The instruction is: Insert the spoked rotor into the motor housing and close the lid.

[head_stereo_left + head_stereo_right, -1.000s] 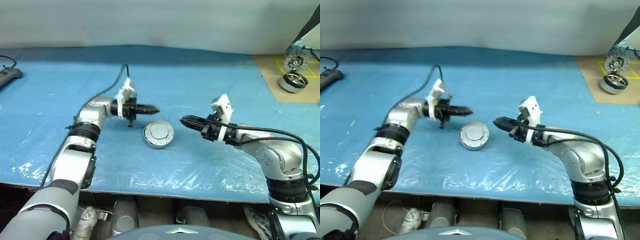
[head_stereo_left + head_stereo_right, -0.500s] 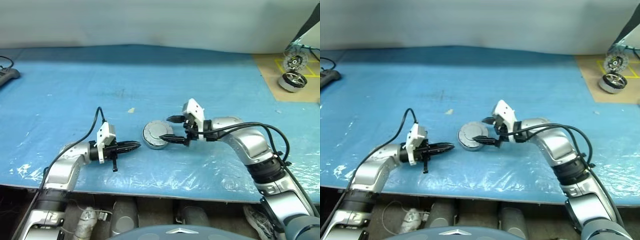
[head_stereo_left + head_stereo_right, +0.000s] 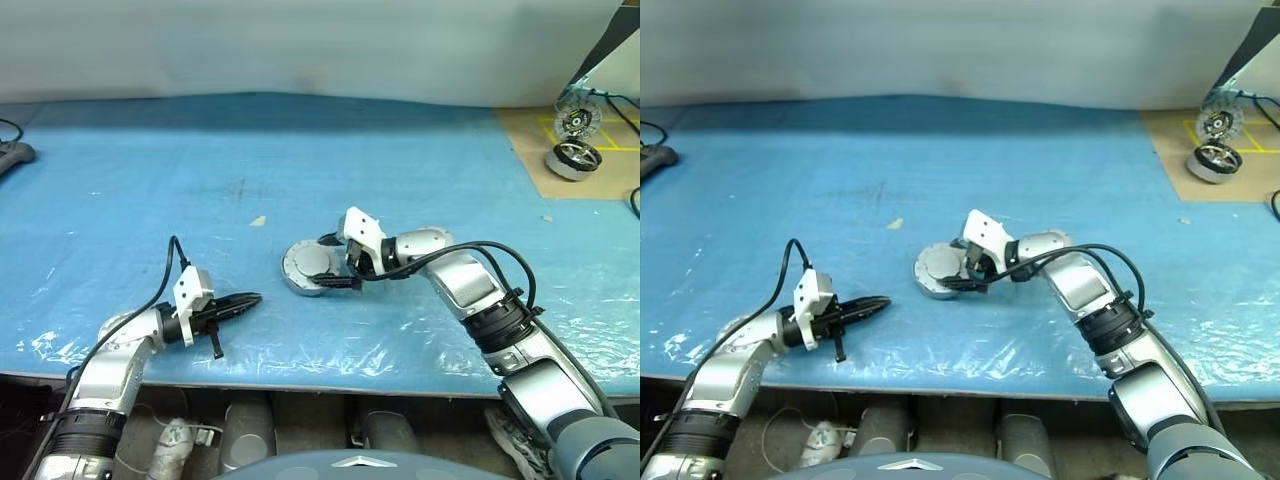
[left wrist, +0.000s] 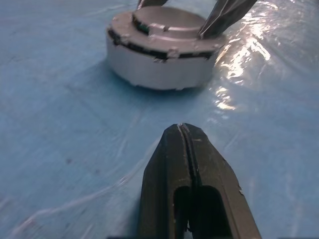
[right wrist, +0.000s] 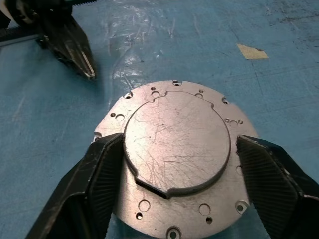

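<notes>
The counter [image 3: 420,160] is covered in blue sheeting with a wrinkled clear film along its near edge. A brown board [image 3: 590,160] lies at its far right corner and carries two small wheel-like metal parts [image 3: 572,158].

The motor housing [image 3: 312,268] stands near the middle of the counter with the lid [image 5: 177,145] seated on top, smooth grey face up; its flange shows small holes round the raised cap. The spoked rotor cannot be made out.

The right tool [image 3: 338,262] is at the housing, its two fingers [image 5: 94,184] spread to either side of the raised cap, close to its edge; contact cannot be confirmed.

The left tool [image 3: 248,299] is low over the counter, well apart from the housing, fingers pressed together, holding nothing.
</notes>
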